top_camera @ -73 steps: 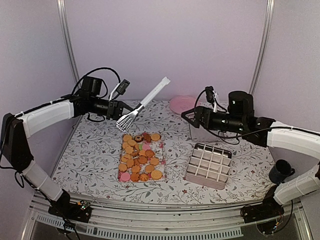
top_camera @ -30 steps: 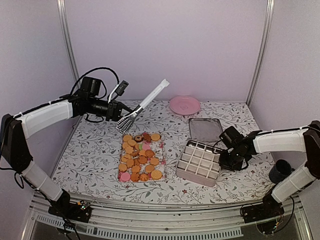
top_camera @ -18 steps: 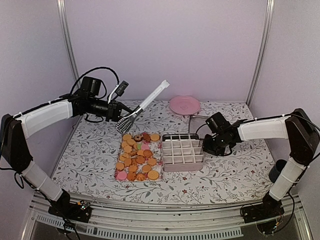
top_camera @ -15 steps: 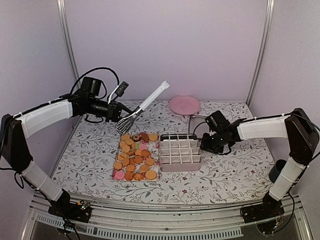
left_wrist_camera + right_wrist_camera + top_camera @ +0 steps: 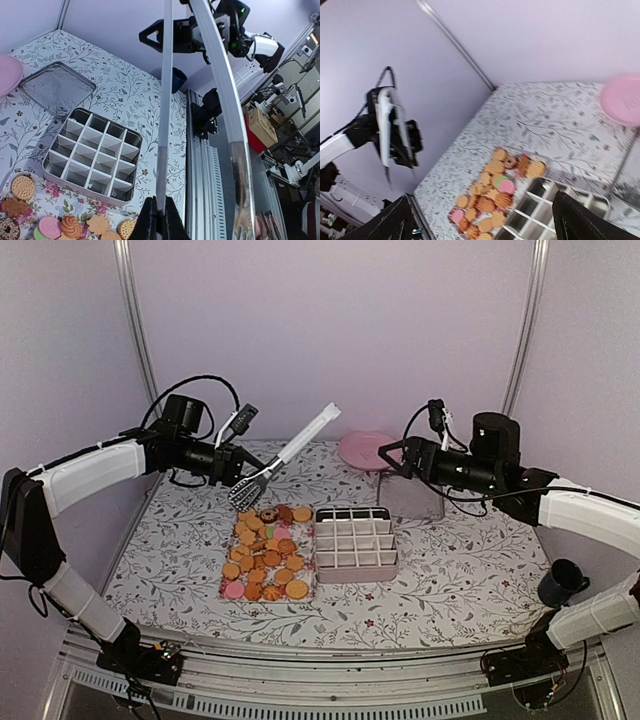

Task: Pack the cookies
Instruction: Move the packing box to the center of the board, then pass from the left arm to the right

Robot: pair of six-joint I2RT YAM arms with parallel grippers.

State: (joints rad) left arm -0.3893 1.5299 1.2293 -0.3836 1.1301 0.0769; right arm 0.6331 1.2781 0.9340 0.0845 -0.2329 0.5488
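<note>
Your left gripper (image 5: 236,464) is pressed together on the tongs (image 5: 290,445). In the left wrist view the two fingers (image 5: 160,226) clasp the tongs near the slotted head, and the two handles run away from them. The slotted head of the tongs hangs high, near the far left corner of the cookie tray (image 5: 357,567), and the handle rises up and away toward the back wall. The tongs carry nothing that I can see.

Your right gripper (image 5: 385,455) is spread wide and holds nothing. It hovers high above the far side of the tin, over the flat lid (image 5: 412,504) that lies behind it.

The cookies (image 5: 268,555) lie in a dense patch directly left of the tin. Their floral tray seems to touch the tin's left wall. The long axis of the patch runs from near to far, parallel to that wall. All the tin's compartments look empty, so I judge the packing has not yet begun.

From the tongs' head the cookies are straight below and a little toward you. The left arm is clearly the nearer one. I think you should lower the head onto the far row, pick one cookie, and then carry it right into the tin.
</note>
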